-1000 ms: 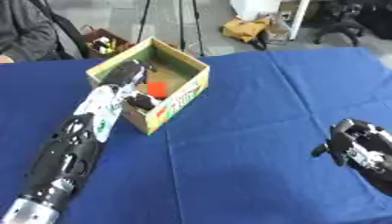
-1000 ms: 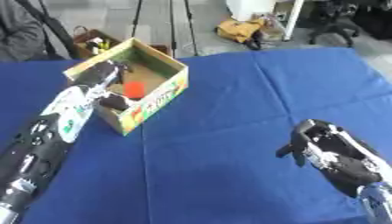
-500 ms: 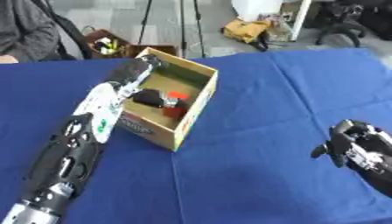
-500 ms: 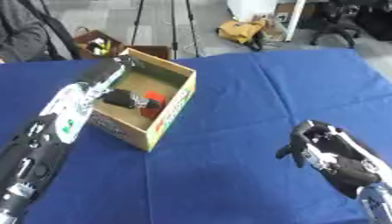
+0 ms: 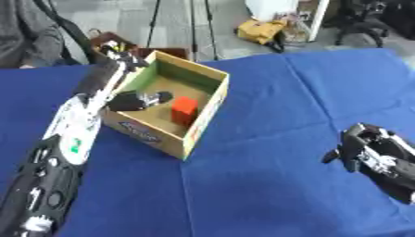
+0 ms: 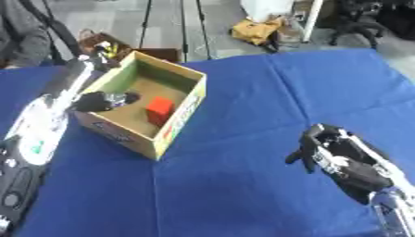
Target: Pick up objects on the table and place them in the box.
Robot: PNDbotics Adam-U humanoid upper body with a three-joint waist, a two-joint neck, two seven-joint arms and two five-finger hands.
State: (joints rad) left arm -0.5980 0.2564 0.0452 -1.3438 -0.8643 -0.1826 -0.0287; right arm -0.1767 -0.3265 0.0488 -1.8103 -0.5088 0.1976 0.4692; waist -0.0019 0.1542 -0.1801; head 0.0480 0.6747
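Blue cloth covers the table [image 5: 267, 185], w/ no loose objects visible on it, so the task looks about done: a red block [image 5: 184, 109] already lies inside the box [image 5: 198, 122]. Box is open-top cardboard, green inner wall, printed side, sitting askew at table's left-far part. Left hand [image 5: 122, 58] is at the box's far-left rim, fingers' state can't tell; right hand [image 6: 324, 146] idles low right, fingers curled on nothing.
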